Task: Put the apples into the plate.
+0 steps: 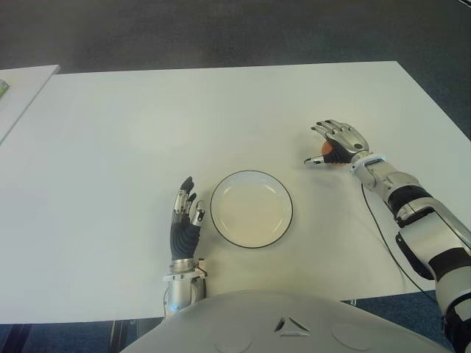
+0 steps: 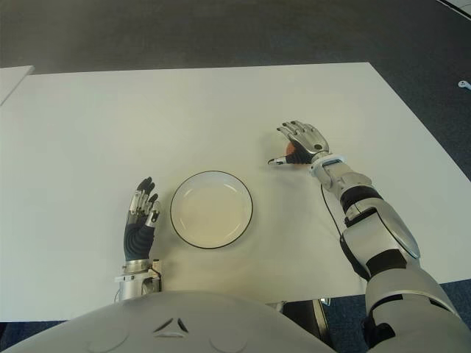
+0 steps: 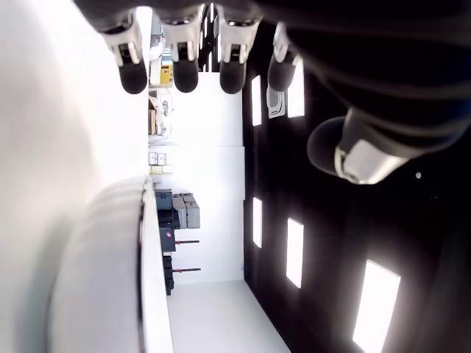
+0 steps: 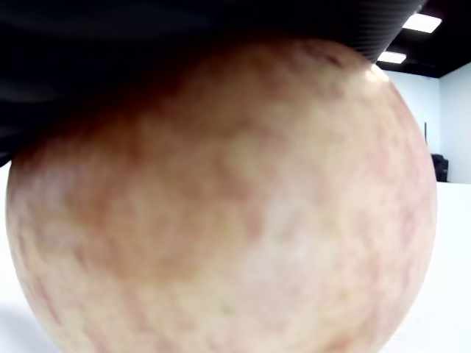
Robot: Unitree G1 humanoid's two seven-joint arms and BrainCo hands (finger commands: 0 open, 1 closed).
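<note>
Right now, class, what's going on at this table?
A humanoid robot's right hand is cupped over an apple on the white table, to the right of and beyond the plate. Whether it grips the apple yet is unclear. The plate holds nothing. The left hand shows just left of the plate, fingers straight and holding nothing.

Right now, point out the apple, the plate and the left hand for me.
apple (image 4: 221,198), right wrist view, middle of its mottled skin, under the right hand (image 1: 337,141).
plate (image 1: 251,243), left eye view, near rim.
left hand (image 1: 185,217), left eye view, its back, left of the plate.
</note>
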